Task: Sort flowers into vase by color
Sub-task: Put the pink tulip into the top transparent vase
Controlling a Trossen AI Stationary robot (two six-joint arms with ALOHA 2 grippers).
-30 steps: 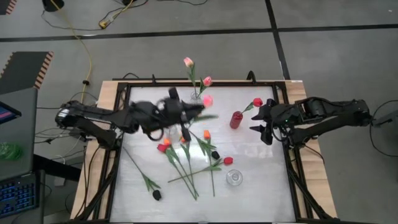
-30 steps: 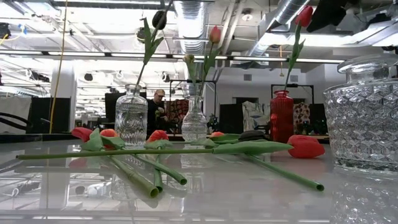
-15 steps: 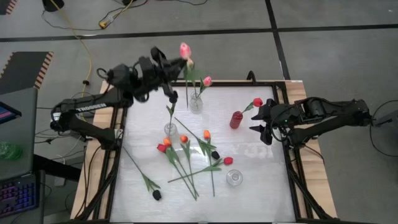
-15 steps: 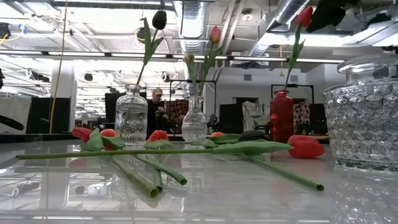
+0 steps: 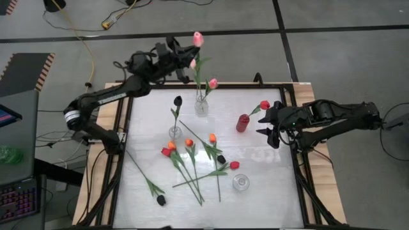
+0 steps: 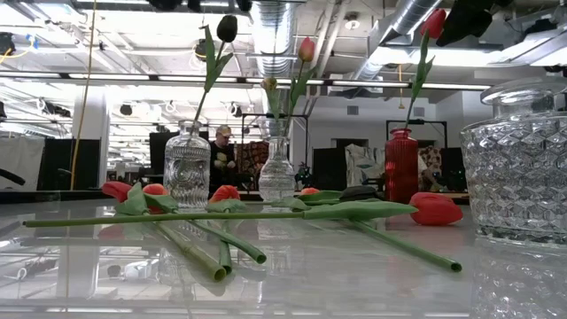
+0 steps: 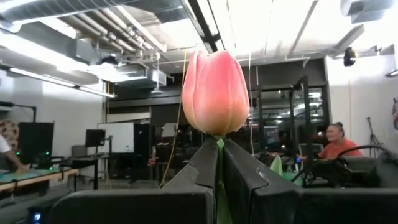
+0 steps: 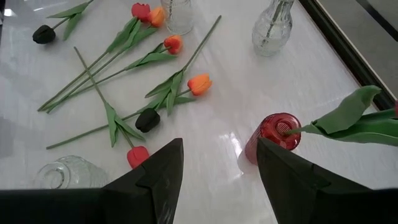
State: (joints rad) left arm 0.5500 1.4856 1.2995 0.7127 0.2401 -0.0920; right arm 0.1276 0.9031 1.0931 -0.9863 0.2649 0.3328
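Left end effector [image 5: 189,46], from the high view, is now hanging beyond the worktop's [image 5: 268,191] far edge, pinching a pink tulip [image 5: 197,38] by the stem; a second ago it was already high over the flower pile, so the stem has been carried toward the clear vase [image 5: 201,105] already holding pink heads. Right end effector [image 5: 267,125] is waiting, spread, beside the red vase [image 5: 242,122], unmoved.

Low view is showing the black tulip [image 6: 227,27] standing in its glass vase [image 6: 187,166], where the arm no longer shows, and loose stems [image 6: 221,215] lying across the front.

Left wrist view is showing the fingers [image 7: 205,165] pressed on the stem just under the pink head.

Right wrist view is showing orange, red and black tulips [image 8: 198,84] waiting unsorted.
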